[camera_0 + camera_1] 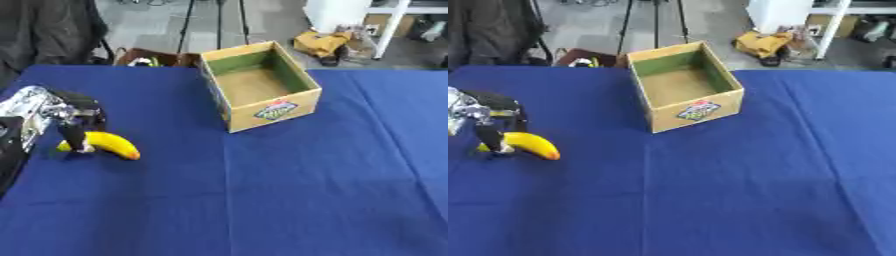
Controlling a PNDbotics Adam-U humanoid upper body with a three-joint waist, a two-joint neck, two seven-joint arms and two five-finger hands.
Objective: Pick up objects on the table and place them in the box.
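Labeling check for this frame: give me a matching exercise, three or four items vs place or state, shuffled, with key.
Items:
1. banana
2. box
3. left hand
4. table

States:
A. open-topped, nothing inside
B. covered in blue cloth
C. yellow, lying at the table's left
D. fingers down on the banana's near end

Pairs: 1-C, 2-A, 3-D, 4-B

We note the box [261, 87] standing on the table [289, 200] toward the far edge, near its middle. The banana [112, 144] lies on the table well to the left of the box and nearer us. The left hand [72, 117] sits over the banana's left end, a finger apparently touching it. Behind the table lies floor clutter.
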